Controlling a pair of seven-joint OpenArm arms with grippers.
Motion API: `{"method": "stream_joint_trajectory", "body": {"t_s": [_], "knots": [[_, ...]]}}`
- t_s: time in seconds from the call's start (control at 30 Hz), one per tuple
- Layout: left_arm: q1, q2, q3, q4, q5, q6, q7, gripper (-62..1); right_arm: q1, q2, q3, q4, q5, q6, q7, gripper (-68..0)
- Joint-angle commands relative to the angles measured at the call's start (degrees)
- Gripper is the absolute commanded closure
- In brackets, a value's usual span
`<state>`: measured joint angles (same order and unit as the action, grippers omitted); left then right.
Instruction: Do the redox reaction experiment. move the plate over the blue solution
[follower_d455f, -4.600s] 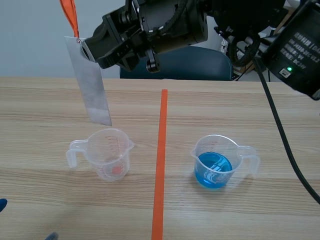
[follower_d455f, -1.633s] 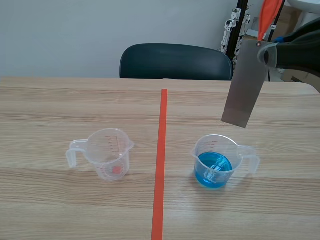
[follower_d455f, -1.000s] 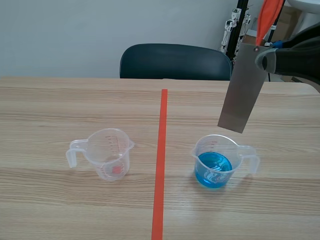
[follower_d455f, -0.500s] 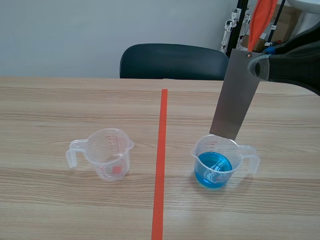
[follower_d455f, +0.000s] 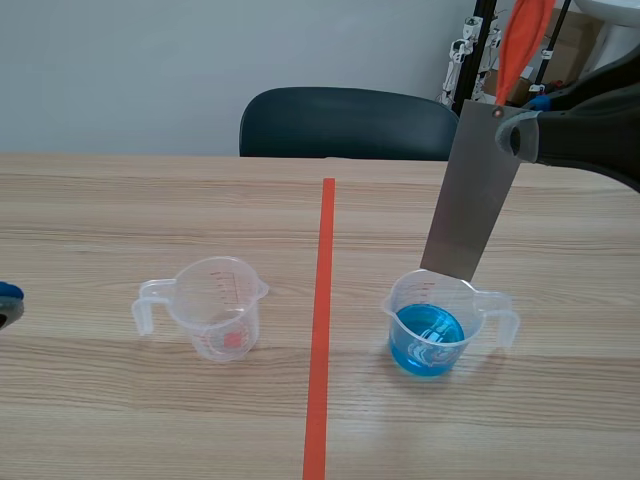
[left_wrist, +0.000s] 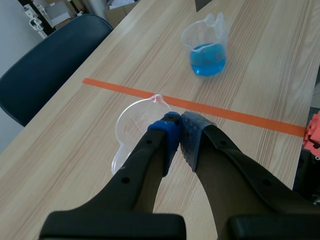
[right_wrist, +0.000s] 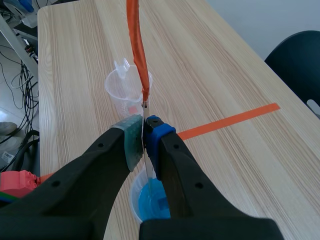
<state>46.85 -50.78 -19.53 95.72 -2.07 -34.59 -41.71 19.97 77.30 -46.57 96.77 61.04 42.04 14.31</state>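
Over the right-hand beaker (follower_d455f: 437, 322), just right of the orange tape line (follower_d455f: 320, 330), the right gripper (right_wrist: 144, 131) pinches the grey metal plate (follower_d455f: 472, 190) by its top end, beside the hole where an orange ribbon (follower_d455f: 522, 38) is tied, apparently so the strip hangs long-side down, ready for dipping. The plate's lower edge sits at the beaker's far rim, seemingly above the liquid, not in it. That beaker holds blue soln (follower_d455f: 426, 338), approx. a third full. Left of the tape, a 2nd beaker (follower_d455f: 216, 306) w/ red markings looks empty. The left gripper (left_wrist: 179, 131), pads pressed together on nothing, hangs at the near left, the empty beaker just ahead.
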Motion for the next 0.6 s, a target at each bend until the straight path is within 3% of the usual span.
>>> {"method": "stream_joint_trajectory", "body": {"t_s": [0.0, 0.13, 0.3, 0.43, 0.57], "knots": [[-1.33, 0.42, -0.28, 1.2, -2.05, 0.09, 1.31, -2.7, 0.66, 0.48, 0.81, 0.48, 0.83, 0.68, 1.03, -0.4], [-4.59, 0.39, 1.53, 3.8, -5.11, -0.92, 6.99, -2.7, 0.66, 0.48, 0.81, 0.48, 0.85, 0.68, 1.05, -0.4], [-9.62, 0.42, 7.04, 6.29, -5.2, -1.31, 13.44, -2.7, 0.66, 0.48, 0.83, 0.48, 0.87, 0.68, 1.09, -0.4], [-13.66, 0.44, 10.71, 6.47, -8.48, -1.11, 16.33, -2.7, 0.66, 0.48, 0.83, 0.48, 0.87, 0.68, 1.11, -0.4], [-18.25, 0.44, 14.05, 6.47, -9.57, -1.09, 20.11, -2.7, 0.66, 0.48, 0.83, 0.48, 0.92, 0.68, 1.14, -0.4]]}}
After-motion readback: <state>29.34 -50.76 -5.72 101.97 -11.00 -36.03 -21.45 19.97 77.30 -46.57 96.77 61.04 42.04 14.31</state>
